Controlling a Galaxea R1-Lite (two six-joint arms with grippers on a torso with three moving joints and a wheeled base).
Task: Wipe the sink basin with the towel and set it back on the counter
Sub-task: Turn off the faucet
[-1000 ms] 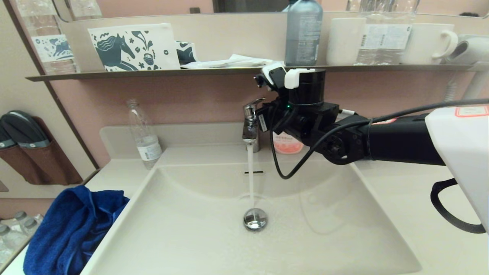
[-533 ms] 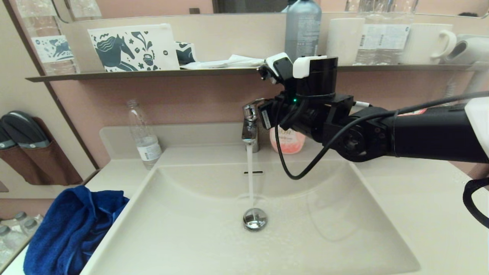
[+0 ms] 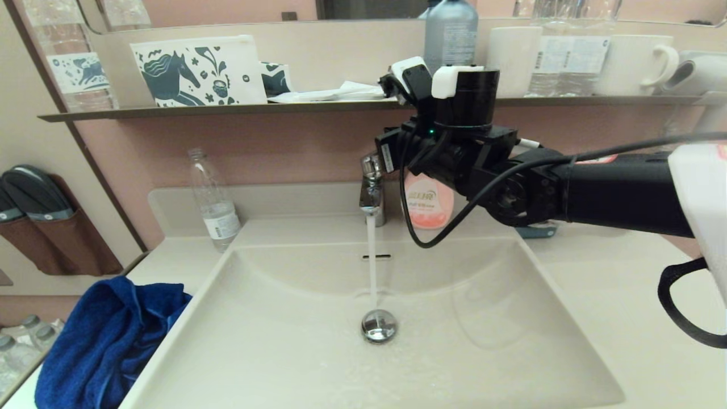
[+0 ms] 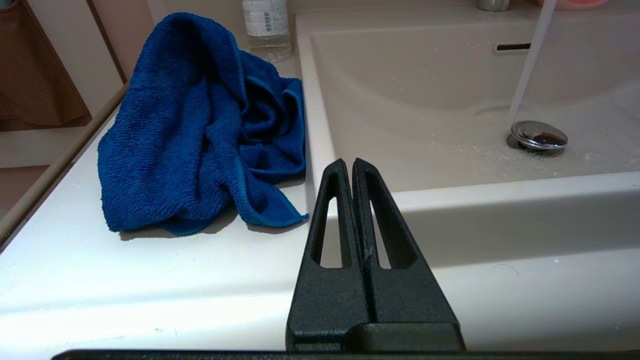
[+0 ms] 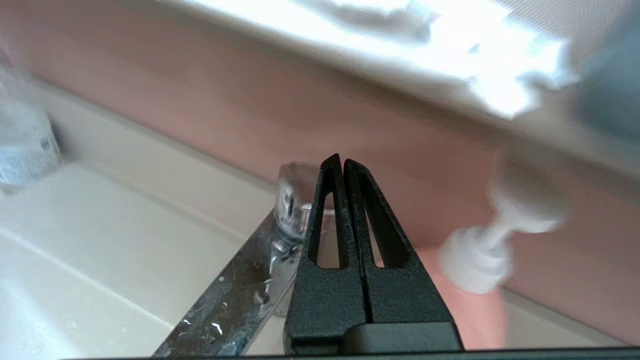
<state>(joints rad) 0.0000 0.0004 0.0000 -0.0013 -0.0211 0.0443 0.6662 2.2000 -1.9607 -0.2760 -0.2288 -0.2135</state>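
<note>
**Right arm lifted off tap; water on**

Since a second ago the right claw (image 5: 339,162) has risen above the tap (image 3: 372,190); clenched, empty, tips hidden in head view. Water runs into the basin (image 3: 272,329). Towel (image 3: 105,341) bunched on worktop (image 3: 625,295), left, partly cut off. Left claw (image 4: 349,164) clenched, empty, at the front rim.

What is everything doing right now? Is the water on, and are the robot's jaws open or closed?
faucet: on, water running into the drain
sink basin: wet
drain plug: under the stream
towel: crumpled on the counter, not held
left gripper: jaws shut, empty
right gripper: jaws shut, empty, by the faucet
water bottle: upright
</note>
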